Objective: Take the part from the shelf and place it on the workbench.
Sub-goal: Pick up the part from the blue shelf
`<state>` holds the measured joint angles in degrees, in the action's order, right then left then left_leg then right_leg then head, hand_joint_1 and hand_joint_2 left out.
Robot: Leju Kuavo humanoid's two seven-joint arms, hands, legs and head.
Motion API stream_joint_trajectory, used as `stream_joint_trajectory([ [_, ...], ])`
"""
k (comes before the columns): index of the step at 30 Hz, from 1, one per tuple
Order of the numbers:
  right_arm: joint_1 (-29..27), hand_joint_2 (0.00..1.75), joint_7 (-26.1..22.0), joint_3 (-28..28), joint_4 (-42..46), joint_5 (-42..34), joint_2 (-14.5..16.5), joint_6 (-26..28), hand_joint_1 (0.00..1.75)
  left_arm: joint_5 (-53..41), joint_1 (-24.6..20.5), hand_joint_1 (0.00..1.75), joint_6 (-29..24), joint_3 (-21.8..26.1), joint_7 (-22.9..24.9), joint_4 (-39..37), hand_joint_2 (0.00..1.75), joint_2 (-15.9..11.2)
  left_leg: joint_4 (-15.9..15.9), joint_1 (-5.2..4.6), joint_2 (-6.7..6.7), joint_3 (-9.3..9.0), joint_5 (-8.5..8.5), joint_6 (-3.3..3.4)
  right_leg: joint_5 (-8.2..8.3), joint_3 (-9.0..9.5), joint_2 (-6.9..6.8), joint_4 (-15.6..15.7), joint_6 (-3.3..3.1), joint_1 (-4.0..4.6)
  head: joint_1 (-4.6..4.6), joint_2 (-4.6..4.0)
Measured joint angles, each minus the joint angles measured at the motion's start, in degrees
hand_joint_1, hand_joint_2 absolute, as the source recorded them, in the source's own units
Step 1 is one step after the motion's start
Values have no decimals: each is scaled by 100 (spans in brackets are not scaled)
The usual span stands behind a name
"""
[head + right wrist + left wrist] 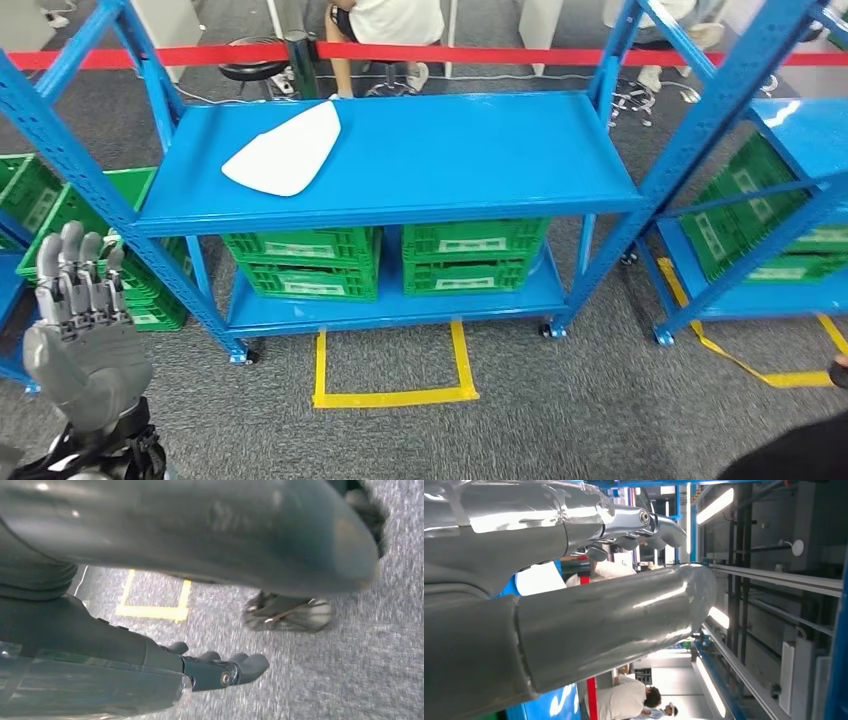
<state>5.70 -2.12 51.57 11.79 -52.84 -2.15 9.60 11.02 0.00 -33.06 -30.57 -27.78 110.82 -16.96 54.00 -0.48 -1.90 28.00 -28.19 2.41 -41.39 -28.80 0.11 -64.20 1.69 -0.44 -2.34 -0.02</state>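
A flat white part (285, 150) lies on the left half of the top board of the blue shelf (450, 150) straight ahead. My left hand (85, 325) is raised at the lower left, below and to the left of the shelf's corner. Its fingers (75, 270) point up and apart, holding nothing, well short of the part. In the left wrist view the left hand (599, 615) has nothing in it, and a white patch past it may be the part (539, 579). My right hand (125, 650) hangs over the grey carpet, fingers (225, 670) loosely extended and holding nothing.
Green crates (300, 262) (465, 255) sit on the lower shelf. More green crates stand in the racks at left (40, 200) and right (760, 220). A yellow tape square (390, 395) marks the floor before the shelf. Behind it run a red barrier (450, 52) and a seated person (390, 20).
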Motion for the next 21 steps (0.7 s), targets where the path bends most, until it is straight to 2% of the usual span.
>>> stream_joint_trajectory([
  [2, -10, 0, -1, 7, -7, -2, -11, -2, 0, 0, 5, 0, 14, -3, 3, -8, 0, 0, 3, -6, -31, -76, -90, -26, 794, -39, -13, 621, -87, 40, -40, 1],
  [3, -15, 0, -1, 12, -11, -4, -19, -7, 0, -1, 12, 0, 19, -4, 8, -14, 0, 1, 6, -8, -43, -89, -127, -50, 1116, -61, -12, 847, -132, 67, -51, 0],
  [4, -21, 0, -1, 19, -16, -6, -25, -11, 0, -2, 22, 0, 23, -5, 19, -22, 0, 0, 14, -7, -51, -96, -151, -79, 1327, -89, -9, 975, -176, 89, -55, 0],
  [6, -22, 0, -1, 30, -20, -10, -17, -20, 0, -8, 39, 0, 29, -2, 42, -32, 0, -4, 49, -13, -47, -100, -165, -143, 1380, -75, 15, 1034, -230, 91, -65, -1],
  [8, -1, 0, 0, 34, -18, -11, 6, -19, 0, -15, 31, 0, 32, 5, 54, -33, 0, -14, 251, -19, 52, -17, -221, -206, 1397, 15, 31, 1101, -270, 56, -35, 1],
  [9, 14, 0, 0, 35, -18, -11, 13, -19, 0, -18, 19, 0, 32, 8, 56, -33, 0, -21, 494, -10, 107, 122, -317, -241, 1392, 63, 42, 1132, -289, 37, 4, 1],
  [10, 23, 0, 0, 36, -19, -10, 18, -19, 0, -19, 14, 0, 32, 8, 58, -35, 0, -27, 839, 15, 158, 334, -459, -278, 1375, 93, 48, 1151, -304, 30, 50, 2],
  [12, 21, 0, 0, 37, -20, -10, 21, -20, 0, -20, 10, 0, 32, 8, 60, -42, 0, -36, 1548, 79, 183, 838, -732, -346, 1318, 134, 56, 1154, -312, 19, 122, 2],
  [13, 11, 0, 0, 38, -21, -10, 22, -20, 0, -19, 14, 0, 32, 8, 60, -46, 0, -37, 1725, 107, 183, 1019, -758, -374, 1281, 166, 59, 1152, -300, 12, 138, 2],
  [14, 3, 0, 0, 38, -21, -11, 23, -20, 0, -19, 15, 0, 32, 9, 61, -49, 0, -37, 1693, 132, 185, 1098, -660, -399, 1238, 212, 66, 1149, -280, 0, 151, 1],
  [15, -1, 0, 0, 38, -21, -11, 25, -20, 0, -18, 15, 0, 32, 9, 61, -51, 0, -38, 1449, 156, 189, 1070, -440, -423, 1189, 275, 75, 1146, -253, -17, 159, 1],
  [16, -2, 0, 0, 38, -22, -12, 28, -20, 0, -17, 16, 0, 32, 10, 61, -52, 0, -38, 1058, 181, 192, 968, -132, -447, 1131, 336, 86, 1146, -219, -32, 170, 0],
  [17, 4, 0, 0, 38, -22, -12, 30, -20, 0, -17, 16, 0, 32, 10, 61, -55, 0, -38, 703, 189, 196, 867, 96, -466, 1078, 400, 100, 1143, -182, -46, 185, 0],
  [18, 15, 0, 0, 38, -22, -12, 32, -20, 0, -17, 16, 0, 32, 9, 62, -60, 0, -39, 430, 182, 204, 784, 240, -450, 1032, 430, 113, 1138, -141, -54, 208, 0],
  [19, 24, 0, 0, 38, -23, -11, 32, -20, 0, -17, 23, 0, 32, 9, 63, -65, 0, -40, 293, 167, 209, 749, 304, -411, 998, 438, 124, 1142, -102, -58, 224, 1],
  [21, 35, 0, 0, 38, -22, -5, 39, -20, 0, -16, 33, 0, 29, 10, 67, -72, 0, -44, 260, 128, 216, 730, 269, -298, 971, 445, 133, 1173, -40, -66, 233, 1],
])
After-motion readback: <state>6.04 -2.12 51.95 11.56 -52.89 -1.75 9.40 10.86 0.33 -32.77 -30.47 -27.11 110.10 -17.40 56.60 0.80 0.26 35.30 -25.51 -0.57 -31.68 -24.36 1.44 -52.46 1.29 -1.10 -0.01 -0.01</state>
